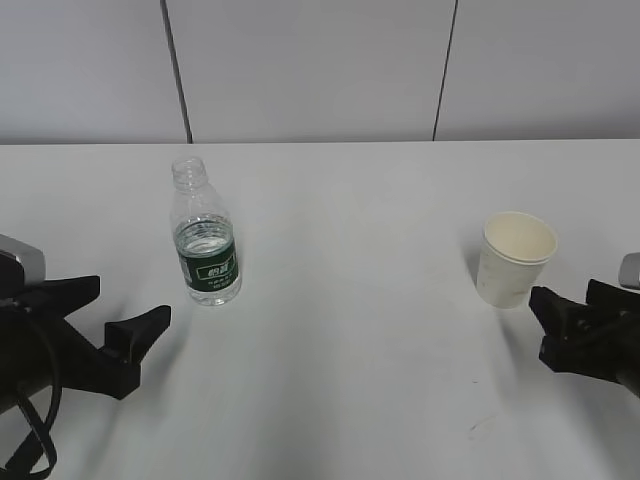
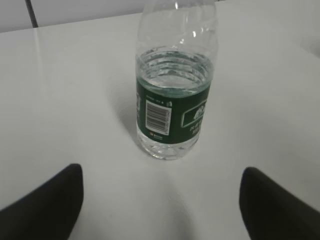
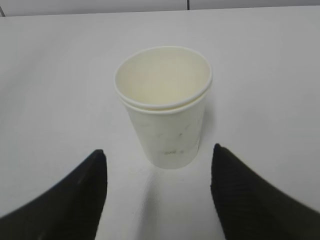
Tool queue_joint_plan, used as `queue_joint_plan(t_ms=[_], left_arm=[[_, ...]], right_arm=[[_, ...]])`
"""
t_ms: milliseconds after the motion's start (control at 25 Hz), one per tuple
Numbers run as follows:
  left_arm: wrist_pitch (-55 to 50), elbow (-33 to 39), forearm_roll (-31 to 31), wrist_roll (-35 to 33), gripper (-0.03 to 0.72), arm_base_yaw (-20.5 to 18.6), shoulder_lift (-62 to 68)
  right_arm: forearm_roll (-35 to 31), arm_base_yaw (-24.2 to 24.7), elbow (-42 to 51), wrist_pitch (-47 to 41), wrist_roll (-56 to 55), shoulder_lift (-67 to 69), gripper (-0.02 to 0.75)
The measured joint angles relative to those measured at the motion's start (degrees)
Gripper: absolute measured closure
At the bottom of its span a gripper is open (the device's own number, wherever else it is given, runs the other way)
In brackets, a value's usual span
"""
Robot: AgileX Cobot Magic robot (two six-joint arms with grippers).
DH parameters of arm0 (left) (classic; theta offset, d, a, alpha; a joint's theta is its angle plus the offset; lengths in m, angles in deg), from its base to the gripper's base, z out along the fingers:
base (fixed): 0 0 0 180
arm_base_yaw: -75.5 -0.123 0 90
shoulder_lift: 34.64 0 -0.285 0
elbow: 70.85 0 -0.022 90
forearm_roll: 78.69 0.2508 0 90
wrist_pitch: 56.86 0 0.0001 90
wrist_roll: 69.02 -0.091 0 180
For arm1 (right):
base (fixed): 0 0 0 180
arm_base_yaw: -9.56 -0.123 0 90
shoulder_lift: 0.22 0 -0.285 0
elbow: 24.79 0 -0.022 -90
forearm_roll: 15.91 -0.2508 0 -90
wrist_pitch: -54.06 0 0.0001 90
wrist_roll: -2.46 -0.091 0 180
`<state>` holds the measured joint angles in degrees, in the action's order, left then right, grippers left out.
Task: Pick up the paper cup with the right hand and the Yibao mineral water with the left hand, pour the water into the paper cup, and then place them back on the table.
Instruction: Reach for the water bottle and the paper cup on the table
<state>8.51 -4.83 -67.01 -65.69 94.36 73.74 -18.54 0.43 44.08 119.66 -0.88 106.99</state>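
The small off-white paper cup (image 1: 516, 258) with a rolled rim stood upright on the right part of the large plain white worktop (image 1: 350, 330), its cream interior (image 3: 162, 77) dry and unfilled. A second rim line showed just below the top rim, as of two nested cups. The small clear plastic capless bottle (image 1: 204, 232) with a dark green label band stood upright on the left part of the worktop, well apart from the cup. The clear water (image 2: 172, 82) inside it reached about the top edge of the label. The right black claw (image 1: 565, 322) sat just beside the cup on the near side, its fingers (image 3: 75, 200) spread apart with the cup ahead of the gap and no contact visible. The left black claw (image 1: 118, 320) lay near the bottle, its fingers (image 2: 47, 205) likewise spread wide, the bottle standing ahead of them, untouched. A pale panelled wall (image 1: 320, 70) with dark vertical seams rose behind the worktop.
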Motion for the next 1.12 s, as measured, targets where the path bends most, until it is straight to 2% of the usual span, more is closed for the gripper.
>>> queue_joint_plan(t_ms=[520,600,760,1120], left_arm=[[0.0,0.0,0.1,0.0,0.106,0.0,0.0],[0.0,0.0,0.1,0.0,0.106,0.0,0.0],[0.0,0.0,0.1,0.0,0.106,0.0,0.0],[0.0,0.0,0.1,0.0,0.113,0.0,0.0]], right_arm=[[1.9,0.0,-0.3,0.1,0.1,0.0,0.221],[1.9,0.0,-0.3,0.1,0.1,0.0,0.210],[1.7,0.0,-0.3,0.1,0.1,0.0,0.125],[-0.9,0.0,-2.2,0.1,0.1,0.8,0.109]])
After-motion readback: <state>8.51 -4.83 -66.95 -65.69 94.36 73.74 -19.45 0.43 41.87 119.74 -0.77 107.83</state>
